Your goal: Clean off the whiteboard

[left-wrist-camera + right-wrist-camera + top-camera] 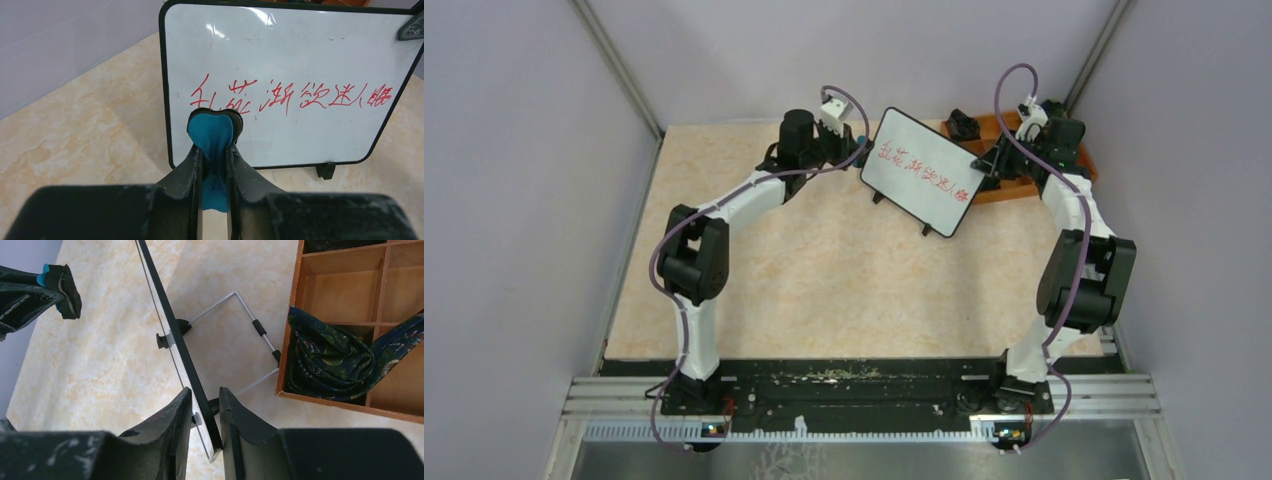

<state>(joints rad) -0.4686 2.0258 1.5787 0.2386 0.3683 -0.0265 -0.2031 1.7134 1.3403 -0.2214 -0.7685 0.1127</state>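
Observation:
The whiteboard [922, 172] stands tilted on the table at the back middle, with red handwriting [290, 96] across its face. My left gripper [861, 150] is shut on a blue eraser [214, 131] with a dark pad and holds it in front of the leftmost characters. In the right wrist view the eraser [62, 282] is a short way off the board's face. My right gripper [205, 392] is closing on the board's right edge [187, 360], seen edge-on between its fingers. It also shows in the top view [989, 165].
An orange wooden compartment tray [287, 330] stands right behind the board and holds a dark patterned cloth [330, 360]. The tray also shows in the top view [1014, 190]. The board's wire stand [240, 297] reaches back toward it. Grey walls enclose the table.

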